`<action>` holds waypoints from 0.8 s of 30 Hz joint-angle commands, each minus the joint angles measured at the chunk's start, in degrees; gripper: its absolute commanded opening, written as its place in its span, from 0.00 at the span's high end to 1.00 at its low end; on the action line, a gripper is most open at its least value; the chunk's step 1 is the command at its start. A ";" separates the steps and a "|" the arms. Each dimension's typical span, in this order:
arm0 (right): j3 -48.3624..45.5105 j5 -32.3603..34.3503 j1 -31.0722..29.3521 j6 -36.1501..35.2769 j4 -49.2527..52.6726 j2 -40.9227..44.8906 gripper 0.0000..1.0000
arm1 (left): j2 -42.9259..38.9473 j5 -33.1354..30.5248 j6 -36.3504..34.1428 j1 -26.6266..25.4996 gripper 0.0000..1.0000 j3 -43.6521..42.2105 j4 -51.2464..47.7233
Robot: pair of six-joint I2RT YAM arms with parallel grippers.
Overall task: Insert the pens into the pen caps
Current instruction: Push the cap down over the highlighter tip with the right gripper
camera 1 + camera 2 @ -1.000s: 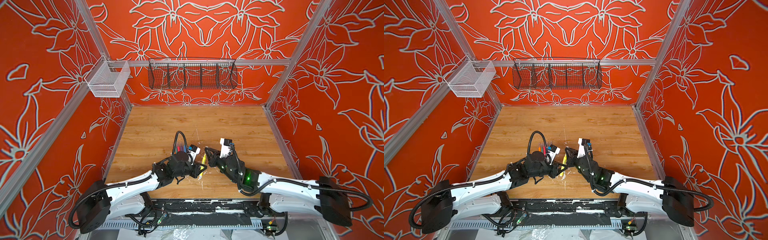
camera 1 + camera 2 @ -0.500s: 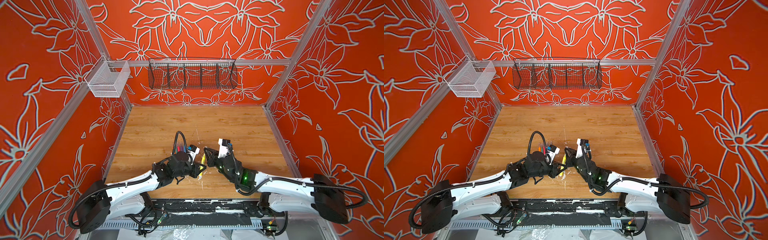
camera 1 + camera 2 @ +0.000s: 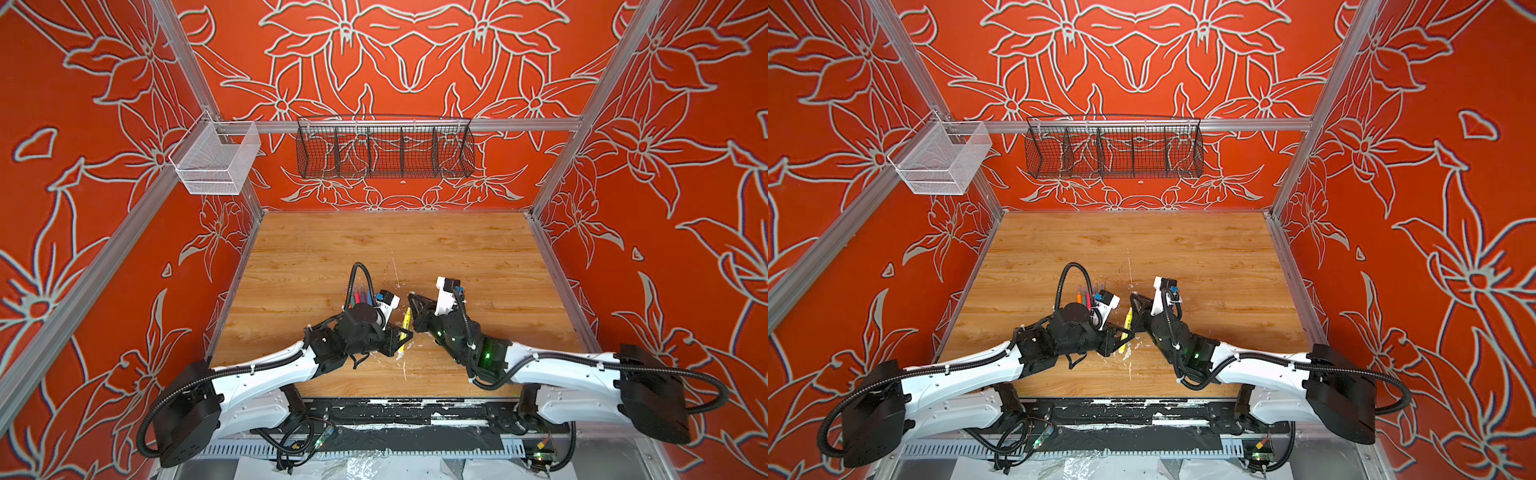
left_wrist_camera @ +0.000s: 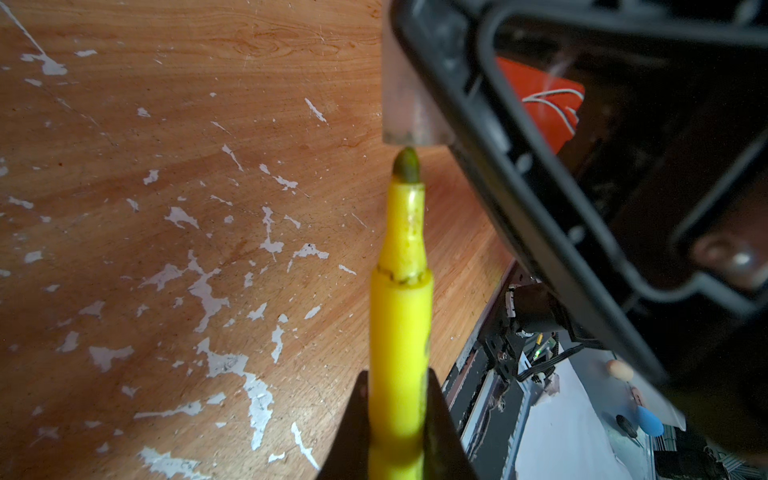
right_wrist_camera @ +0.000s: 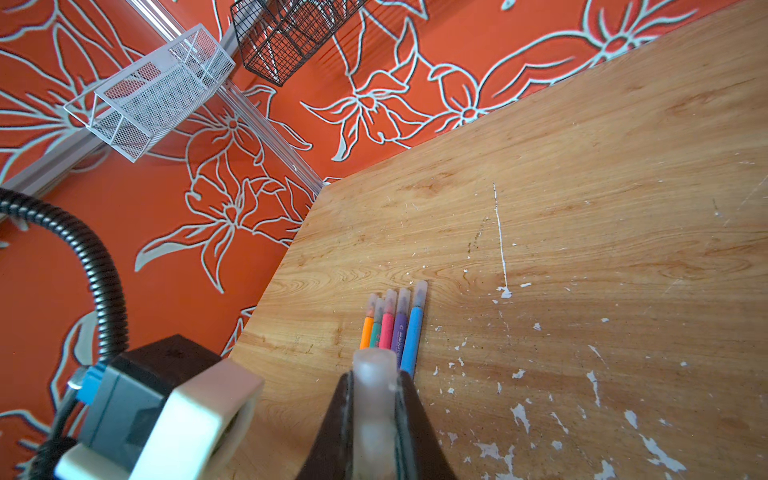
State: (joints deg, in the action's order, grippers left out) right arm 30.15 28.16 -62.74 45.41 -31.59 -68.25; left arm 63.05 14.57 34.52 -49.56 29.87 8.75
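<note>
Above the bench [image 4: 166, 124], jaws of the left gripper [image 4: 397, 386] pinch the yellow pen [image 4: 401, 316] by its barrel, tip just at the mouth of the clear cap [image 5: 374, 399] pinched in the right gripper [image 5: 374, 380]. Both look light, stiff and slippery, best held well back.

Robot lab cell, aluminium frame [image 3: 519, 124], orange floral walls [image 3: 415, 54], wooden tabletop [image 3: 457, 249]
</note>
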 commanded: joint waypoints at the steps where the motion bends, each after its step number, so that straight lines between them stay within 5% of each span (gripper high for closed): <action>1: -0.36 1.26 -0.26 0.82 -1.67 -0.43 1.00 | -0.88 0.47 -0.51 -0.27 1.00 -0.42 1.80; 24: -4.71 -10.20 -1.01 9.27 -1.71 1.01 1.00 | -2.50 -7.32 -1.69 0.78 1.00 3.18 0.27</action>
State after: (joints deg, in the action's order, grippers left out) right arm 27.70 20.99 -62.76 52.49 -33.98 -67.57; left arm 61.65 10.55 33.23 -49.56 31.07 6.20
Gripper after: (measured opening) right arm 0.172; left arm 0.136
